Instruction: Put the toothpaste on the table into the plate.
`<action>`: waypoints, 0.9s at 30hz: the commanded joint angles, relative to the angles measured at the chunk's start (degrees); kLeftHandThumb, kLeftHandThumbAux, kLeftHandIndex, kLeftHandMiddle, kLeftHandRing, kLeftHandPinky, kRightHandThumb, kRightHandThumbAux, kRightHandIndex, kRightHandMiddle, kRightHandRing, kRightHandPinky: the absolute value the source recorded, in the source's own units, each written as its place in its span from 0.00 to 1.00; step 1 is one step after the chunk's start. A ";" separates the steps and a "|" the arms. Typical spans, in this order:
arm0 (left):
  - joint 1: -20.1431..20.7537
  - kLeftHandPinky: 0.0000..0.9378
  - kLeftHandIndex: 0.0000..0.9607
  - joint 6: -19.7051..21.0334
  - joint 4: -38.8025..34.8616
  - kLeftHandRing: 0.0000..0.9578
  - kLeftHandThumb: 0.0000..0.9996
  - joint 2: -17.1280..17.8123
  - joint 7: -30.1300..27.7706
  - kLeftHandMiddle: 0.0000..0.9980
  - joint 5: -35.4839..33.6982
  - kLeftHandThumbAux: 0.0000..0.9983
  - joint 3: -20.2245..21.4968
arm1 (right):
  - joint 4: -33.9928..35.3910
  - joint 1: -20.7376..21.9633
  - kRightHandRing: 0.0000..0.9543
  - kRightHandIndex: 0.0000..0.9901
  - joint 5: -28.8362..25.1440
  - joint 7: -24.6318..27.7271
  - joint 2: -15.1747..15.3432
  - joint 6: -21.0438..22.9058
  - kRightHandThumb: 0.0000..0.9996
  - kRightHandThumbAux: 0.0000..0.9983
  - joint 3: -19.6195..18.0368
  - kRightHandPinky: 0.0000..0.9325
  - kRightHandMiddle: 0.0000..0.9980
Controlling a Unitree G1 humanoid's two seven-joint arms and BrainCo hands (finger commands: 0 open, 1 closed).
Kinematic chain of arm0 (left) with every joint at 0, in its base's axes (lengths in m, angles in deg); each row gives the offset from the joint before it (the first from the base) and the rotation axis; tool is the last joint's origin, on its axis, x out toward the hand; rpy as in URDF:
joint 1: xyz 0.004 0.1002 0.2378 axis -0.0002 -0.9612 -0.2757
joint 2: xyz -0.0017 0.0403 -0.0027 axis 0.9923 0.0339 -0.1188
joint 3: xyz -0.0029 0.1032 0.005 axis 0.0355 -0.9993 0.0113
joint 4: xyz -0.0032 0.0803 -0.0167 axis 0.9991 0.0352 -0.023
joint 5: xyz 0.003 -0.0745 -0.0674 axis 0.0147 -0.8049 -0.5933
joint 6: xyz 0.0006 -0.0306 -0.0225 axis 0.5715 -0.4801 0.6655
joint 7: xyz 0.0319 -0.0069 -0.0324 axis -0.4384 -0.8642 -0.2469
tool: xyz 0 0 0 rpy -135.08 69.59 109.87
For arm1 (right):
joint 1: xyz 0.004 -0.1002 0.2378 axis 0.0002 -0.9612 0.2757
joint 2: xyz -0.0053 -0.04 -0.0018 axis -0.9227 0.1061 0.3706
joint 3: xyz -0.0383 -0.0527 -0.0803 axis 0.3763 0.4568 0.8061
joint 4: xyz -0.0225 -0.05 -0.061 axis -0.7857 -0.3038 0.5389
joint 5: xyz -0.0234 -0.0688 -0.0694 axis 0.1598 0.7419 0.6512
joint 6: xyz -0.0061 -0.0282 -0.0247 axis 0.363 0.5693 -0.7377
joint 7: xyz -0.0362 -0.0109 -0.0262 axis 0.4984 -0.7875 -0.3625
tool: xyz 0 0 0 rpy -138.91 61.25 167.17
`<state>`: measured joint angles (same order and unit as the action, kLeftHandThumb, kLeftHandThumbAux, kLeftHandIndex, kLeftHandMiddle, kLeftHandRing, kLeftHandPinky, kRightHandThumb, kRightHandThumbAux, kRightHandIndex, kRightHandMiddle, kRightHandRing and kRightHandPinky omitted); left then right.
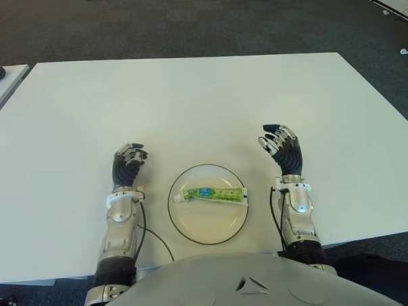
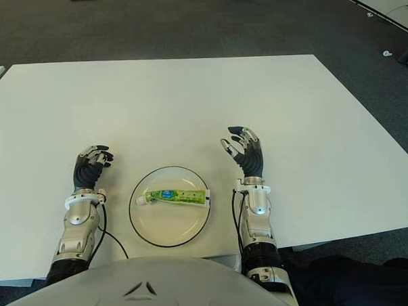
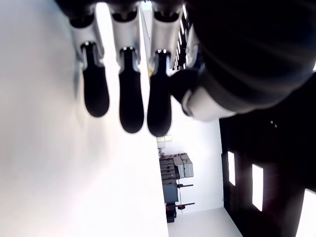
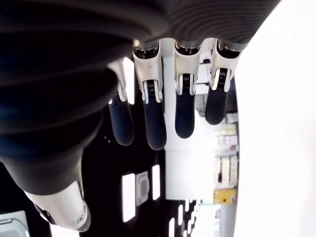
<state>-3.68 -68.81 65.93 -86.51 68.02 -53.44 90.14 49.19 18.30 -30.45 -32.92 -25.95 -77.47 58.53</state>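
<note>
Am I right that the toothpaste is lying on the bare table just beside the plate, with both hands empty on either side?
Not quite. The toothpaste lies inside the plate, as both eye views show. The rest holds: the left hand and the right hand are empty, one on each side of the plate.

The left robot hand [image 1: 128, 163] and right robot hand [image 1: 284, 149] have dark grey palms, silver knuckle segments and black rubbery fingertips [image 3: 132, 106]. White wrist collars join silver forearms with black ribbed sleeves; thin black cables loop beside each. A pale grey torso shell sits between.
</note>
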 commanded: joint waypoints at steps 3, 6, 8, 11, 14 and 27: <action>0.37 0.54 0.45 1.94 0.16 0.55 0.70 0.06 -0.89 0.53 0.23 0.72 -0.53 | 0.59 -0.06 0.39 0.43 3.26 -0.03 1.95 7.03 0.67 0.73 1.30 0.41 0.41; 0.42 0.54 0.45 1.97 0.08 0.54 0.70 0.03 -0.60 0.53 0.58 0.72 -0.63 | 1.66 -0.29 0.39 0.43 3.07 0.79 2.46 10.16 0.68 0.73 1.68 0.41 0.41; 0.43 0.54 0.45 1.79 0.09 0.54 0.70 -0.02 -0.42 0.52 0.81 0.72 -0.72 | 2.11 -0.41 0.39 0.43 2.89 1.03 2.57 11.37 0.69 0.73 1.76 0.41 0.41; 0.48 0.54 0.45 1.32 0.17 0.54 0.70 -0.15 -0.15 0.52 1.18 0.72 -0.85 | 2.82 -0.56 0.40 0.43 2.87 1.24 2.66 13.15 0.69 0.73 1.86 0.41 0.41; 0.39 0.54 0.45 1.33 -0.02 0.54 0.70 -0.30 -0.29 0.53 0.95 0.72 -0.75 | 3.58 -0.74 0.40 0.43 2.92 1.69 2.86 14.94 0.69 0.73 2.08 0.41 0.41; 0.29 0.54 0.45 0.65 -0.33 0.54 0.70 -0.53 -0.18 0.53 0.71 0.72 -0.51 | 5.46 -1.04 0.40 0.43 3.26 2.57 3.26 18.90 0.69 0.73 2.60 0.41 0.41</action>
<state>-3.34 -68.37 65.84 -86.68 68.02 -52.89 89.96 54.40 17.60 -27.19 -30.56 -22.92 -60.13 60.74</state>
